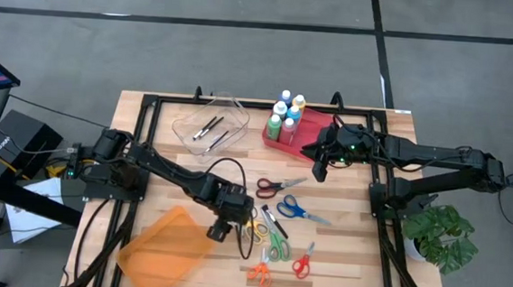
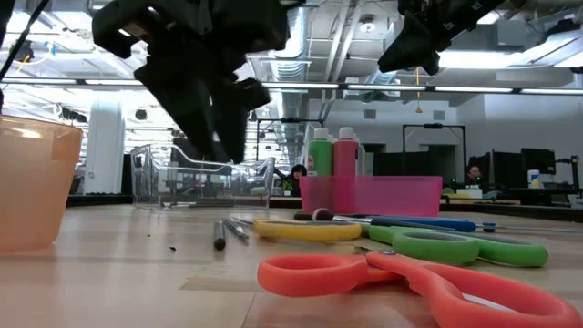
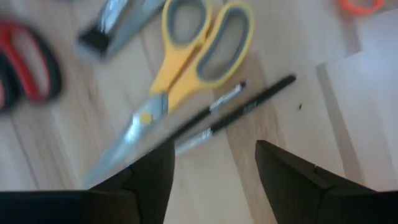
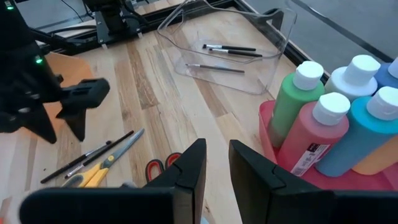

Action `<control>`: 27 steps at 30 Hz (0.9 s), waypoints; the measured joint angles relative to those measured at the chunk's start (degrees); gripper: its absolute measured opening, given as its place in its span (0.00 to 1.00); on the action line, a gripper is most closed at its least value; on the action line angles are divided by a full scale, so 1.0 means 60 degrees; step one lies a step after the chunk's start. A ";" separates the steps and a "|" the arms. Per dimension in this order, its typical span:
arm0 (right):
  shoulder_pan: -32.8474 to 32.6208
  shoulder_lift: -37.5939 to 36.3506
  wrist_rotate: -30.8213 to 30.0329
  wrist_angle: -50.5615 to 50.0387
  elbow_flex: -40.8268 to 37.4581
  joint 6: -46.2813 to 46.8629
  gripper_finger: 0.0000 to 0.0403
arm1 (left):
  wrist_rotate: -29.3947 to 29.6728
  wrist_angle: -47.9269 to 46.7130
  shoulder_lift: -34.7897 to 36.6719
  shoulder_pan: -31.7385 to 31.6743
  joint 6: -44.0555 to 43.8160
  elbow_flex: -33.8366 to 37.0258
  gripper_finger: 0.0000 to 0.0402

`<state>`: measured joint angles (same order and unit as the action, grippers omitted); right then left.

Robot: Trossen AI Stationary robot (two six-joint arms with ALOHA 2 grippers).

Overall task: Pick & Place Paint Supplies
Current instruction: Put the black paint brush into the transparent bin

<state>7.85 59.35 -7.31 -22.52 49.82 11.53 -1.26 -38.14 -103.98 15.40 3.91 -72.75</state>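
Wooden bench (image 1: pixel 338 267): I count paint bottles (image 1: pixel 286 114) all in pink tray (image 1: pixel 307 129). Left gripper (image 3: pixel 214 162), fingers apart, over loose brushes (image 3: pixel 236 112); right gripper (image 4: pixel 214 162), narrowly parted, empty, beside tray.

The whole surface (image 1: pixel 237 160) is seen from straight above in the high view, with both arms inside the picture. In the low view, the scene is taken level from the surface's top, very close behind the orange scissors (image 2: pixel 383 278), facing across to the pink tray (image 2: pixel 383 194) and the room beyond. The left wrist view is aimed down between that arm's own fingers (image 3: pixel 152 177), close over the yellow scissors (image 3: pixel 186 56) and brushes (image 3: pixel 236 115). The right wrist view is pointed across the surface beside the pink tray, at some height. The clear bin (image 4: pixel 230 50) is shared by the high, low and right wrist views.
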 joint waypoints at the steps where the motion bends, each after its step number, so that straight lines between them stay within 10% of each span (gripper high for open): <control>1: -0.0001 0.0000 -0.0001 0.0000 0.0000 0.0000 0.17 | -0.0012 0.0164 0.0000 0.0000 0.0334 0.0000 0.56; 13: 0.0001 -0.0001 0.0003 -0.0189 0.0000 0.0004 0.17 | -0.1141 0.1029 -0.0719 0.0384 0.4255 0.0069 0.51; 27: 0.0001 0.0000 -0.0001 -0.0437 0.0000 0.0006 0.17 | -0.0983 0.1582 -0.1275 0.0412 0.4304 0.0066 0.50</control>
<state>7.86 59.35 -7.31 -25.14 49.82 11.56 -7.17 -28.65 -111.63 17.87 29.74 -72.36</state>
